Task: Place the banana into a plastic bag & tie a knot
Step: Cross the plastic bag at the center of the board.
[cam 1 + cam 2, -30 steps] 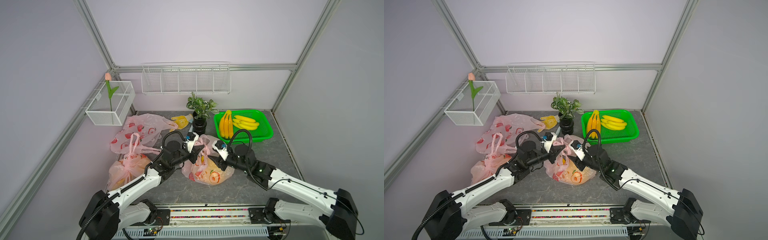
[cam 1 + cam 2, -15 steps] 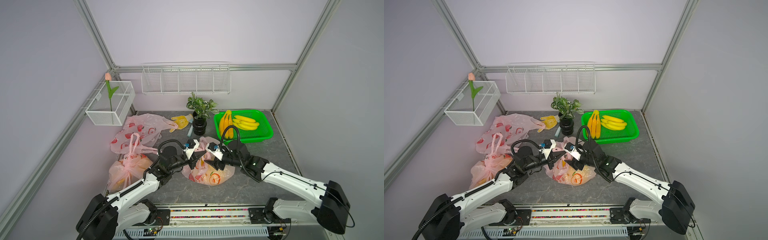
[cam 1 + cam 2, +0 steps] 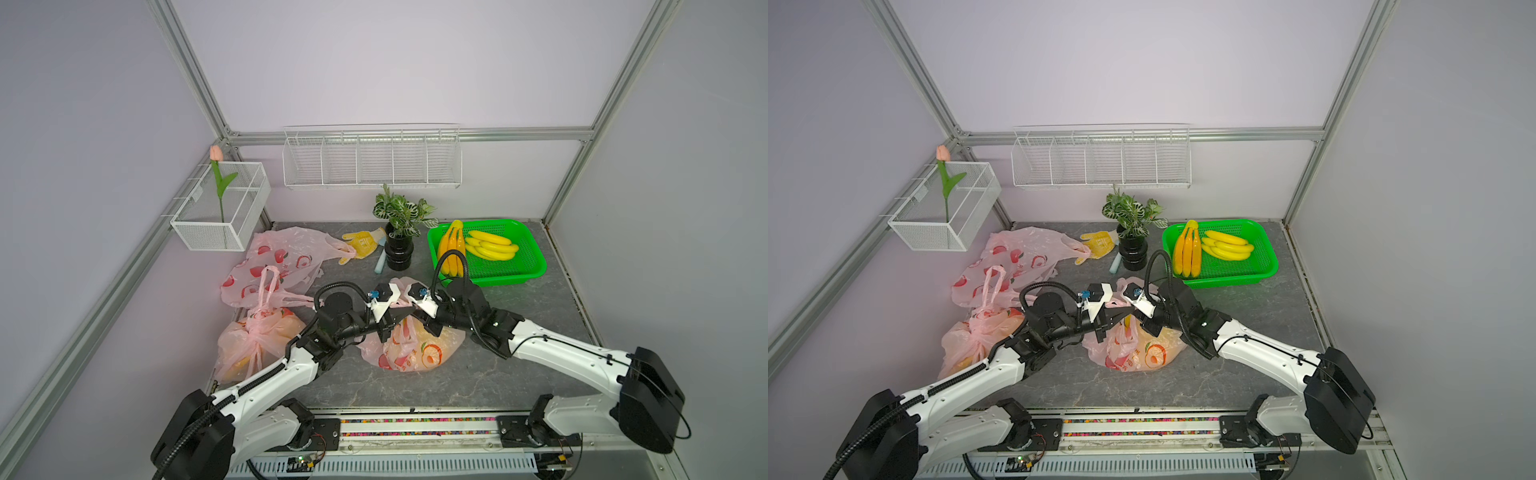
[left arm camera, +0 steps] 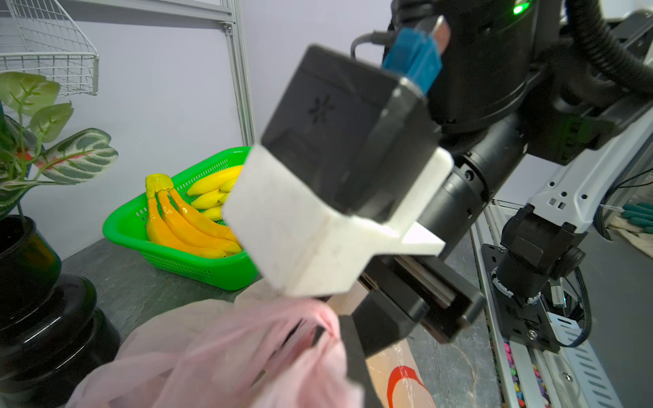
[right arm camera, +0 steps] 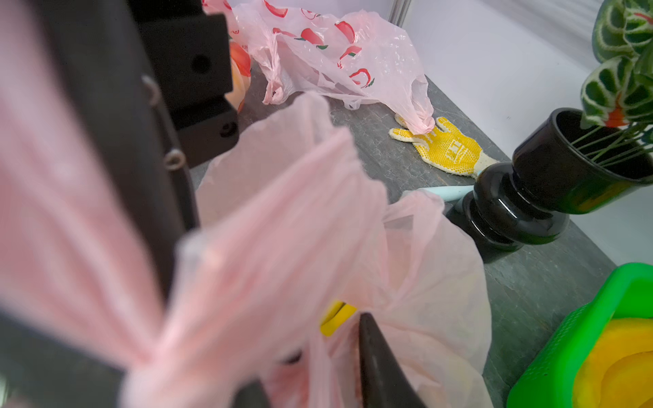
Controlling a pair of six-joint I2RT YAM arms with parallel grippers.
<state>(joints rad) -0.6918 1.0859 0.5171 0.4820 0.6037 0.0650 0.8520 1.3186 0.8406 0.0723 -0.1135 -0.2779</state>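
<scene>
Plastic bag (image 3: 415,353) w/ banana (image 5: 334,319) on desk (image 3: 519,374): left end effector (image 3: 402,318) clamped on handle, right end effector's (image 3: 419,319) grip unclear.

The left arm (image 3: 270,374) and right arm (image 3: 561,353) are reaching forward and inward, bringing the left gripper (image 3: 405,318), pinching fully shut, tip to tip with the right gripper (image 3: 417,319), whose jaw gap is not showing clearly.

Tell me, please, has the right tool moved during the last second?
Yes. In both top views the right tool has moved sideways, away from the green basket and closer to the left tool, above the pink bag.
</scene>
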